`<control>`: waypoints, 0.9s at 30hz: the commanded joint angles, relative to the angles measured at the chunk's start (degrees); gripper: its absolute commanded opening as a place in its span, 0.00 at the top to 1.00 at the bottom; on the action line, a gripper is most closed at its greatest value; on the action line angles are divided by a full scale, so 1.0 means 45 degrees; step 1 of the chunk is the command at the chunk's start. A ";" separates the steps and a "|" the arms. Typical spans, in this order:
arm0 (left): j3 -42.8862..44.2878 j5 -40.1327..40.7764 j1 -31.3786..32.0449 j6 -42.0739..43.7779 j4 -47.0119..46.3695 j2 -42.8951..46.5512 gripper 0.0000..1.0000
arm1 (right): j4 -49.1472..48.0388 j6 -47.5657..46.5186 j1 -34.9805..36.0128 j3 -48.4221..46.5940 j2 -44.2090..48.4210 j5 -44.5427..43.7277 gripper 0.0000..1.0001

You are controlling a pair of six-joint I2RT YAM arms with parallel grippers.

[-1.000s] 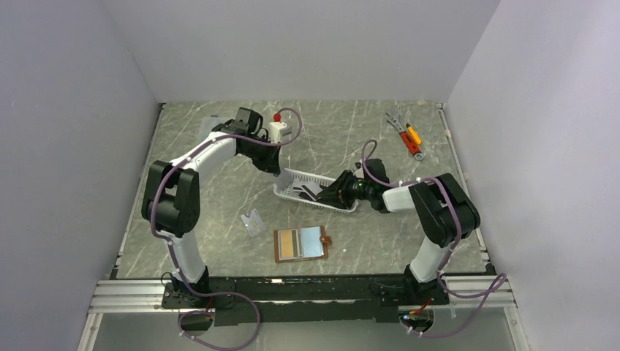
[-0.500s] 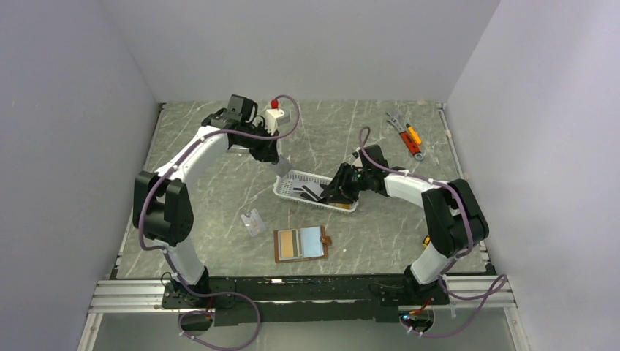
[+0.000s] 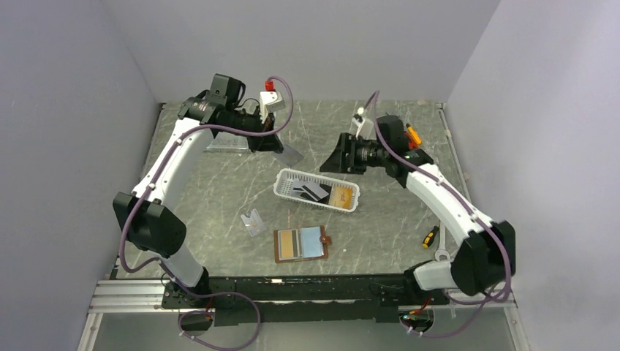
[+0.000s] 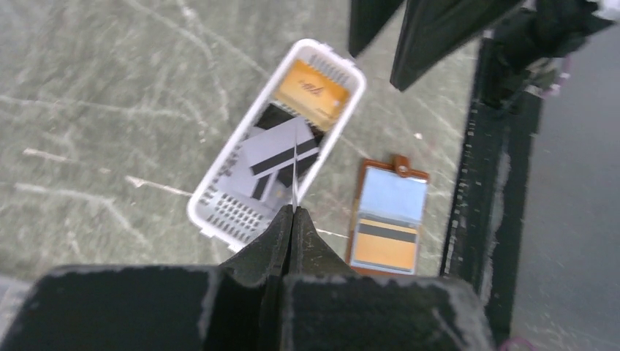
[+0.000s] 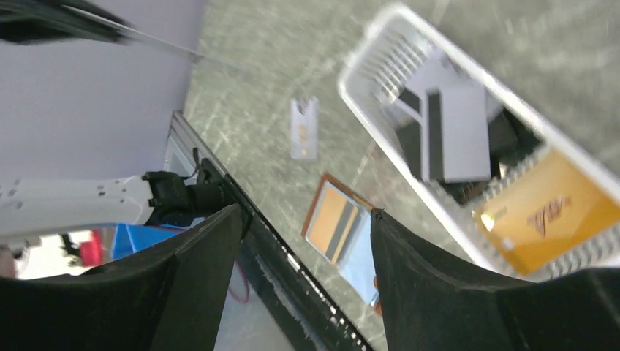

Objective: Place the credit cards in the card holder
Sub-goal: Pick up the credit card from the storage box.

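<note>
Your grey card [image 3: 289,153] is pinched by one thin edge in the clenched left tool [image 4: 294,212], well apart from the open card holder [image 3: 301,243] on the counter [image 3: 219,208]; a jolt could twist or drop it. The right tool [image 3: 335,157] hangs released above the basket [image 3: 281,191].

basket [image 3: 281,191] centre, cards [image 3: 314,191] in it | holder [image 3: 314,241] below basket, a card [image 3: 289,246] seemingly in it | clear piece [image 3: 253,221] left of holder | tools [image 3: 406,135] upper right | screwdriver [image 3: 431,236] lower right
</note>
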State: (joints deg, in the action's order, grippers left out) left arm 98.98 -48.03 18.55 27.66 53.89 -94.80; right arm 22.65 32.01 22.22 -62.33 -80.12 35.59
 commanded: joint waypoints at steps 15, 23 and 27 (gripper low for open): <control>0.1168 -0.5163 -0.0003 0.5122 0.6328 0.0183 1.00 | -0.2178 -0.5026 0.1922 -0.2922 0.0197 0.4460 0.37; 0.1076 -0.5352 0.0000 0.5003 0.6219 0.0260 1.00 | -0.2196 -0.4946 0.2884 -0.3030 -0.0284 0.4750 0.50; 0.1069 -0.5399 0.0000 0.4914 0.6155 0.0378 1.00 | -0.2197 -0.4586 0.3108 -0.2925 -0.0468 0.4361 0.71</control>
State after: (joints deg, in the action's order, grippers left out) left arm 102.08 -69.21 18.57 48.64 81.10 -94.63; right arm 13.72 11.60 35.42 -73.32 -81.73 55.46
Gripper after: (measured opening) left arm 0.010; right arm 0.361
